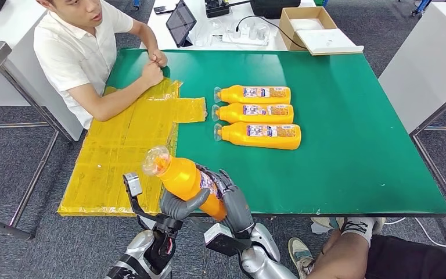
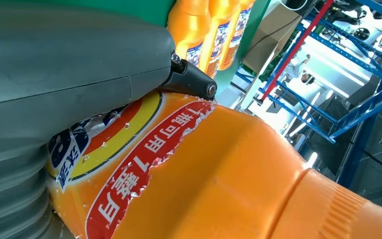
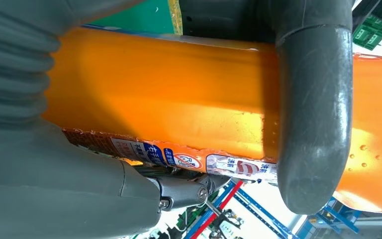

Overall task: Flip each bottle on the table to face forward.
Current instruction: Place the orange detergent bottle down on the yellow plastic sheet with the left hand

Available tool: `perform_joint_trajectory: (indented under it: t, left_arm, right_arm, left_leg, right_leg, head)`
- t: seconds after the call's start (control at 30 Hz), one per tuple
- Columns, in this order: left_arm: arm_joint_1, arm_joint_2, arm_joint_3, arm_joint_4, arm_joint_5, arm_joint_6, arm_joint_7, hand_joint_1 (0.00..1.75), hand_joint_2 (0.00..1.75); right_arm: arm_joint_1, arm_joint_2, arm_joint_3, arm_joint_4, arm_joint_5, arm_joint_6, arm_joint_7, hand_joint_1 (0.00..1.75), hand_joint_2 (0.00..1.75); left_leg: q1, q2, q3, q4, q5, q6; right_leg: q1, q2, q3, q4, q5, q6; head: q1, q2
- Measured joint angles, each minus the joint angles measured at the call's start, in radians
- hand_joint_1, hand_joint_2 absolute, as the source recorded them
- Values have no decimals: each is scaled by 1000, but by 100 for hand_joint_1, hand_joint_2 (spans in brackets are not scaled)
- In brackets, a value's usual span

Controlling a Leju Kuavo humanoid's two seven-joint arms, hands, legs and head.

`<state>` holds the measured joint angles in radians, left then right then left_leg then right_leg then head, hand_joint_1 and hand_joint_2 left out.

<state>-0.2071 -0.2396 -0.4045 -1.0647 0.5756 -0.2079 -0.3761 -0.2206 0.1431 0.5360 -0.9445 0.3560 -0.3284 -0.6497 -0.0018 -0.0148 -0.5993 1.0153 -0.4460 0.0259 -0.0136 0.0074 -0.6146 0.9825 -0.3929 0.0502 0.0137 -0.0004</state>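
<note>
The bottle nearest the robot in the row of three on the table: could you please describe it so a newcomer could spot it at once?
Start at the green table, then find the row of three orange bottles lying side by side near its middle, caps pointing toward the yellow sheet. The one meant is the bottle nearest the robot, the last in the row with bare table beyond it.

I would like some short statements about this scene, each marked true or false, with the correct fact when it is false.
1. Three bottles lie side by side on the green table. True.
2. Both hands grip a fourth bottle. True: the left hand and right hand hold it.
3. The held bottle rests flat on the table. False: it is lifted and tilted, cap up.
4. The lying bottles point their caps toward the cardboard box. False: the caps point toward the yellow sheet.
5. A person sits at the table with arms on it. True.
</note>
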Motion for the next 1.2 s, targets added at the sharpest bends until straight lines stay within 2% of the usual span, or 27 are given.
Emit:
perform_joint_trajectory:
  t: [0.43, 0.57, 0.67, 0.83, 0.9, 1.03, 1.1, 1.2]
  left_arm:
    - [0, 0, 1, 0, -5, 4, -2, 175, 175]
    - [-4, 1, 2, 0, -41, 46, -27, 175, 175]
    - [-14, 4, 4, 0, -142, 143, -85, 175, 175]
    - [-44, 25, 53, -1, -430, 427, -183, 175, 175]
    - [-53, 35, 77, -1, -546, 516, -199, 175, 175]
    - [-81, 53, 117, 4, -799, 759, -192, 175, 175]
    - [-99, 62, 140, 6, -853, 796, -181, 175, 175]
    - [-112, 68, 169, 7, -868, 774, -168, 175, 175]
  right_arm:
    - [0, 0, 3, 0, 1, -1, 0, 0, 0]
    - [5, -1, 3, -1, 17, -37, -2, 0, 0]
    - [23, -10, 3, -16, 44, -106, -8, 0, 0]
    - [99, -30, 2, -136, 87, -184, -16, 0, 0]
    - [125, -37, -2, -189, 94, -206, -16, 0, 0]
    - [171, -41, -24, -278, 99, -243, -16, 0, 0]
    - [190, -41, -33, -307, 103, -247, -15, 0, 0]
    - [207, -41, -46, -333, 99, -248, -14, 0, 0]
  left_leg:
    - [0, 0, 0, 0, 0, 0]
    - [0, 0, 0, 0, 0, 0]
    - [0, 0, 0, 0, 0, 0]
    - [0, 1, 0, 0, 0, 0]
    - [1, 0, 0, 0, 0, 0]
    - [1, 0, 0, 0, 0, -1]
    - [1, 0, 0, 0, 0, -1]
    - [1, 0, 0, 0, 1, -1]
  right_leg:
    - [0, 0, 0, 0, 0, 0]
    - [0, 0, 0, 0, 0, 0]
    - [0, 0, 0, 0, 0, 0]
    - [0, 0, -1, 0, 0, 0]
    - [1, -1, 0, 0, 0, 0]
    - [1, -1, 0, 0, 0, 0]
    - [1, -1, 0, 0, 0, 0]
    - [1, -1, 0, 0, 0, 0]
  head:
    - [0, 0]
    - [0, 0]
    - [0, 0]
    - [0, 0]
    - [0, 0]
    - [0, 0]
    - [0, 0]
    - [0, 0]
